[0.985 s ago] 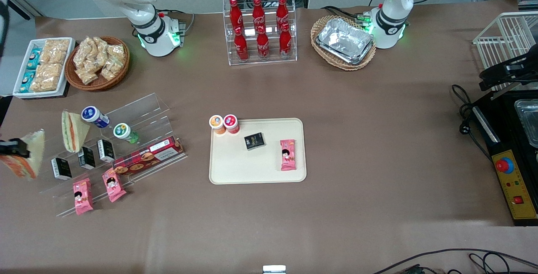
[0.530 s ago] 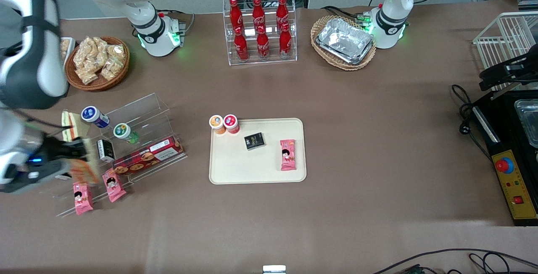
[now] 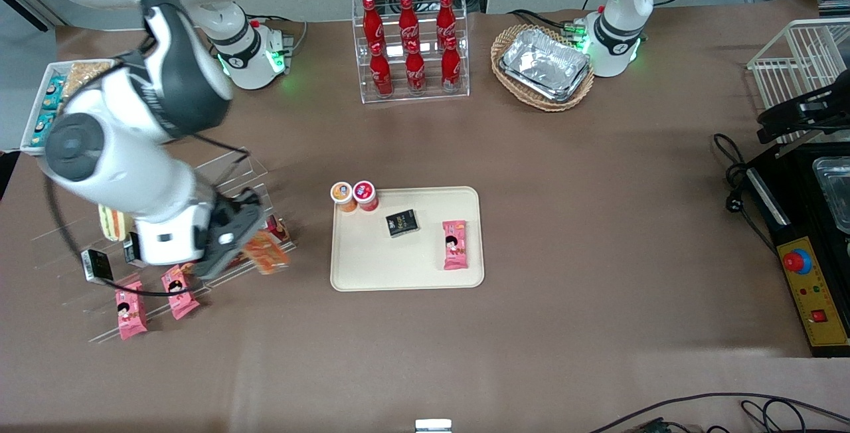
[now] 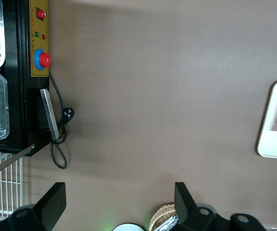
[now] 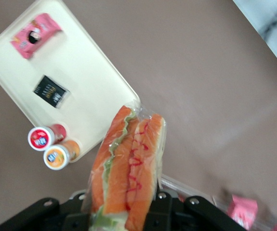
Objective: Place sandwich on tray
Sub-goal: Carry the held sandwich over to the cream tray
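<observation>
My right gripper point(image 3: 249, 247) is shut on the sandwich point(image 3: 267, 254), a wedge with orange-red and green filling, and holds it in the air above the clear display steps, beside the cream tray point(image 3: 372, 273) on the working arm's side. In the right wrist view the sandwich point(image 5: 128, 163) stands between the black fingers point(image 5: 85, 214), and the tray point(image 5: 88, 91) lies ahead of it. The tray holds a black packet point(image 3: 402, 222) and a pink snack packet point(image 3: 455, 244). A second wedge point(image 3: 113, 222) rests on the display steps, partly hidden by the arm.
Two small round cups point(image 3: 354, 195) stand at the tray's corner. The clear display steps point(image 3: 226, 174) hold black boxes, pink packets point(image 3: 130, 309) and a cookie box. A cola bottle rack point(image 3: 410, 48) and a basket of foil trays point(image 3: 543, 66) stand farther from the camera.
My right arm has swung from the table's edge toward the tray, carrying the sandwich over the display steps. Nothing on the tray has moved.
</observation>
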`<state>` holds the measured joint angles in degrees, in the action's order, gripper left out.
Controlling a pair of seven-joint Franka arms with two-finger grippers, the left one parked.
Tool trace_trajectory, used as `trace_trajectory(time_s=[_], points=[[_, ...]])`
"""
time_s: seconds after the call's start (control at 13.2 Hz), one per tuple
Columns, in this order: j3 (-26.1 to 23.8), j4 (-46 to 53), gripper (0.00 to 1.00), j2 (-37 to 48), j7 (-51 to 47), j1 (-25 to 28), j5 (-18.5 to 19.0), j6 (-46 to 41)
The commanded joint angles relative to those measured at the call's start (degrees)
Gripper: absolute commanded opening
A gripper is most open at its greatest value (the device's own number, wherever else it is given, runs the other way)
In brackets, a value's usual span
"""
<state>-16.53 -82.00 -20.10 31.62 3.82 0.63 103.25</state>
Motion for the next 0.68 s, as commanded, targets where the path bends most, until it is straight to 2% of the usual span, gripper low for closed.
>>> trace_trajectory(time_s=[0.0, 0.15, 0.61], points=[[-0.96, 0.97, 0.38, -3.8, 6.69, 4.69, 0.33, 5.01], [-0.87, 0.97, 0.38, -6.17, 7.41, 8.2, 1.9, 7.82], [-0.87, 0.97, 0.38, -14.43, 7.32, 16.03, 14.55, 13.89]])
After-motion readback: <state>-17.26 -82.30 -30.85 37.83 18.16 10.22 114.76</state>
